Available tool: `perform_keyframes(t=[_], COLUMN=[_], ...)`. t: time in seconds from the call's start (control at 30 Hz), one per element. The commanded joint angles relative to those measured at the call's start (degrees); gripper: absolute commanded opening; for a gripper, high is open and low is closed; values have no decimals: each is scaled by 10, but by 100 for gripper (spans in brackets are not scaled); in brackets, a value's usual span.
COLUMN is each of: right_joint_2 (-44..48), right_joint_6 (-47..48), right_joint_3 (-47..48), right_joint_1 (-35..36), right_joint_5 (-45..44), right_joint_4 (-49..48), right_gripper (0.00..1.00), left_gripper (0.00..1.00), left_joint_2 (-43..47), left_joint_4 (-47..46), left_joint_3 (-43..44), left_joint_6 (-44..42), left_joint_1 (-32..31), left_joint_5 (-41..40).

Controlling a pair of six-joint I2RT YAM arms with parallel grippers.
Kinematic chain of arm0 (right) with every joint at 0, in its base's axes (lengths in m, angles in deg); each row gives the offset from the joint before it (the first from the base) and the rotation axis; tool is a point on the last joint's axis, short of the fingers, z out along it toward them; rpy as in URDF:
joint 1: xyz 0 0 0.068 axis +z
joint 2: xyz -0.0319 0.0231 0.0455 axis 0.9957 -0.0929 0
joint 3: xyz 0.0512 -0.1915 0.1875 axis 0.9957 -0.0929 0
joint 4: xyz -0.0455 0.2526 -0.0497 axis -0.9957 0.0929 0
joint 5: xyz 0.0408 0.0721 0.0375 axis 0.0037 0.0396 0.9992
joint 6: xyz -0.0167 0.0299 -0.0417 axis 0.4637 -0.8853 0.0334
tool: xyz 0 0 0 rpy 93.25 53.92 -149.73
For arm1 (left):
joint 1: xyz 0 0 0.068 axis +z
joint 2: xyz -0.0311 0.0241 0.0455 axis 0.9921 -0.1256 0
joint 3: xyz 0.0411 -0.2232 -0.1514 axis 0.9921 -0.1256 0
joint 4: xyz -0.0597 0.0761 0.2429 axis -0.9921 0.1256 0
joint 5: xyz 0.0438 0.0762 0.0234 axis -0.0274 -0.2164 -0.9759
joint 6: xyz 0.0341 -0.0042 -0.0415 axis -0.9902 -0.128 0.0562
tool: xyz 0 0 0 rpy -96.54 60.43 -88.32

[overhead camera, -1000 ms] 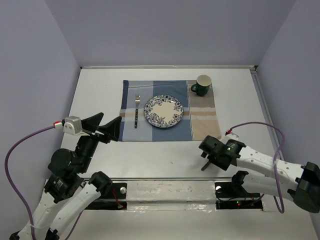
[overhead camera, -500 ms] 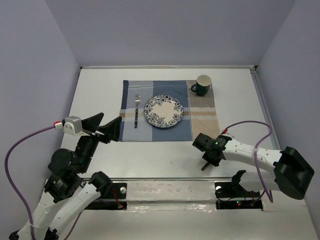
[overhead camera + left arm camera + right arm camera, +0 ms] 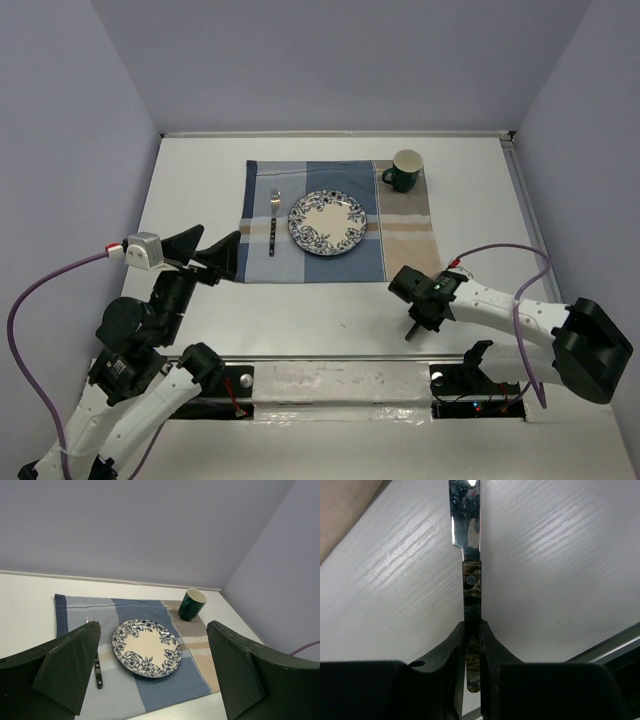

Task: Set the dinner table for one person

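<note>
Right pincer (image 3: 472, 632) is clamped on the knife (image 3: 471, 582) by its handle, blade leading so it can be laid pointing away. The white surface (image 3: 545, 555) lies right beneath, perhaps touching. Ahead sits the cloth (image 3: 405, 240) with plate (image 3: 328, 223). Left pincer (image 3: 153, 625) hangs wide apart, idle.

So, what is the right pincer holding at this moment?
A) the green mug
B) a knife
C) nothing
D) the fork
B: in the right wrist view, the right pincer is closed on the dark handle of a knife, and the shiny blade points away from it.
</note>
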Motion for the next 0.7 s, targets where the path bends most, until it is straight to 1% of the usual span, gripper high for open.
perform_keyframes(t=[0.0,0.03,0.07,0.1,0.13,0.17,0.2,0.23,0.27,0.33,0.37,0.43,0.5,0.53,0.63,0.67], right_joint_2=[63,74,74,71,67,53,43,32,1,-39,-84,-130,-181,-191,-229,-239], right_joint_6=[-14,-2,6,21,74,122,187,339,424,529,630,709,737,758,754,751], right_joint_3=[36,58,85,139,166,193,237,256,272,321,339,388,411,413,420,423], right_joint_1=[-4,-4,-4,-4,-4,-4,-4,-4,-4,-4,-4,-19,-39,-64,-113,-122], right_joint_5=[-62,-78,-99,-140,-161,-183,-205,-205,-196,-178,-165,-143,-75,-44,46,57], right_joint_4=[62,103,123,137,146,133,99,9,-41,-104,-154,-195,-218,-252,-286,-289], right_gripper=[0,0,0,0,0,0,0,0,0,0,0,0,0,0,0,0], left_gripper=[99,99,99,99,99,99,99,99,99,99,99,99,99,99,99,99], left_joint_2=[-10,-13,-15,-16,-19,-19,-20,-22,-23,-30,-33,-42,-47,-52,-61,-63], left_joint_4=[-27,-27,-27,-27,-28,-28,-28,-28,-28,-29,-29,-28,-28,-27,-28,-28], left_joint_3=[3,3,2,2,2,1,1,1,1,1,0,0,0,0,-1,-1], left_joint_6=[-12,-12,-11,-12,-11,-11,-11,-12,-12,-11,-11,-10,-10,-11,-8,-8], left_joint_1=[1,2,3,4,4,7,8,10,15,20,23,27,33,35,45,47], left_joint_5=[-8,-6,-4,-4,-4,-3,-3,-4,-4,-2,-1,-1,2,4,4,4])
